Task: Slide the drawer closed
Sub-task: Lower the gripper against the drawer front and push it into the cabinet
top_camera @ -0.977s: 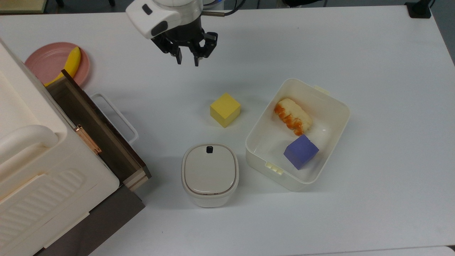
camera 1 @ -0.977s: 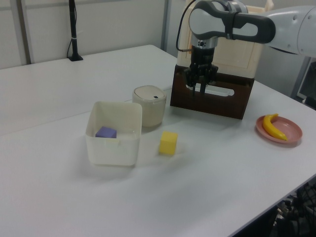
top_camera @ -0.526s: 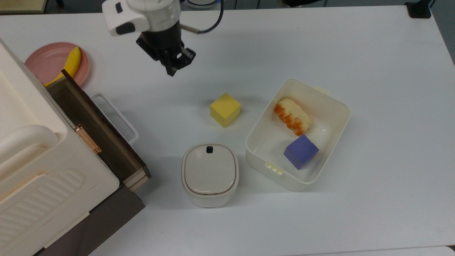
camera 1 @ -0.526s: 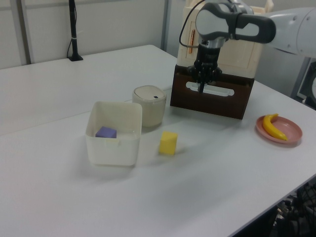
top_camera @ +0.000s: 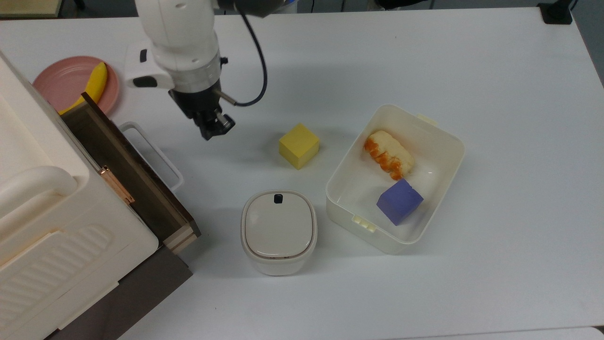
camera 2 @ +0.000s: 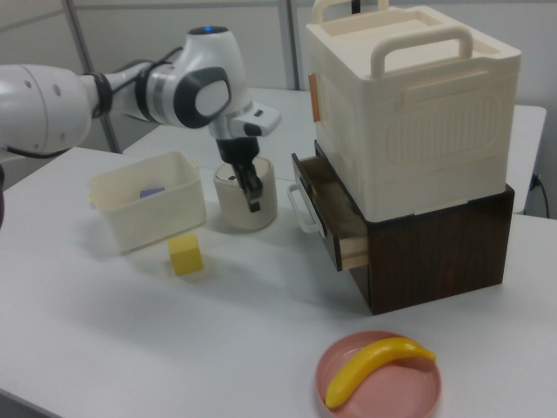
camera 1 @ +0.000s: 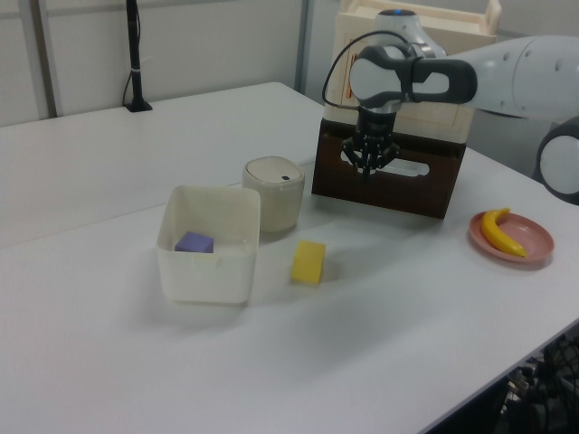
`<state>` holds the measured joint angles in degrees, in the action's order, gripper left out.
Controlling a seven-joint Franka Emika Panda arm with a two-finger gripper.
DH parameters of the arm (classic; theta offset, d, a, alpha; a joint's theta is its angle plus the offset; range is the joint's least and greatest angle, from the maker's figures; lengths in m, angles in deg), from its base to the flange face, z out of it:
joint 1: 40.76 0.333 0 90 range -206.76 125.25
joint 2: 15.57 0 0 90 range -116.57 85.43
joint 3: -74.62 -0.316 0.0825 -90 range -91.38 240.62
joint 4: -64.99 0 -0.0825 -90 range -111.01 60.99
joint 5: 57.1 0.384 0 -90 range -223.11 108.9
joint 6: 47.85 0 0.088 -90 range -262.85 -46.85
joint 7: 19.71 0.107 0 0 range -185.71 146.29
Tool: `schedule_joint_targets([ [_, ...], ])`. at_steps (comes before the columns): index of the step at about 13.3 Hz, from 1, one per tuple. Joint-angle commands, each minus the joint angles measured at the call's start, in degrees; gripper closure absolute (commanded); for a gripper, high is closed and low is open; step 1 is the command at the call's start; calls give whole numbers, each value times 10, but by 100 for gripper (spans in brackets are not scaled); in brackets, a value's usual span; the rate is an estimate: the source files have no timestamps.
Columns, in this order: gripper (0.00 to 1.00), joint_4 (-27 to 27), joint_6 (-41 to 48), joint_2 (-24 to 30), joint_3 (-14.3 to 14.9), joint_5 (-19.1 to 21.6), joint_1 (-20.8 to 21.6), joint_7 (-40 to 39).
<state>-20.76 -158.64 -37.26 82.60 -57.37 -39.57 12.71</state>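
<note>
Here, the drawer point(top_camera: 127, 174) stands pulled partway out of the dark wood cabinet under the cream box point(top_camera: 42, 189), at the top view's left. Its dark wood sides are exposed, and its white loop handle point(top_camera: 153, 156) juts toward the tabletop's point(top_camera: 330, 56) middle. Tool point(top_camera: 213, 127) hangs above the tabletop just off the handle, apart from it, pointing down. In the right view the tool point(camera 2: 251, 193) sits in front of the lidded canister point(camera 2: 244, 198), level with the drawer front. Its fingers appear drawn close together with nothing between them.

Other items:
- yellow cube point(top_camera: 298, 145) near the middle
- white open container point(top_camera: 395, 177) holding a purple cube point(top_camera: 399, 201) and an orange-crusted food piece point(top_camera: 389, 154)
- pink plate point(top_camera: 66, 80) with a banana point(top_camera: 93, 85), beside the cabinet's far end
</note>
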Motion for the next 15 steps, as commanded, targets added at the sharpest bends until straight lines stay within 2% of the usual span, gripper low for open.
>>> schedule_joint_targets([
  [1,98,5,-56,-33,4,-28,-13,28],
  [6,98,8,-179,-62,9,-56,-37,78],
  [9,98,12,-240,-79,32,-57,-40,78],
  [14,98,19,-273,-88,48,-61,-41,67],
  [15,98,13,-271,-68,46,-65,-40,23],
])
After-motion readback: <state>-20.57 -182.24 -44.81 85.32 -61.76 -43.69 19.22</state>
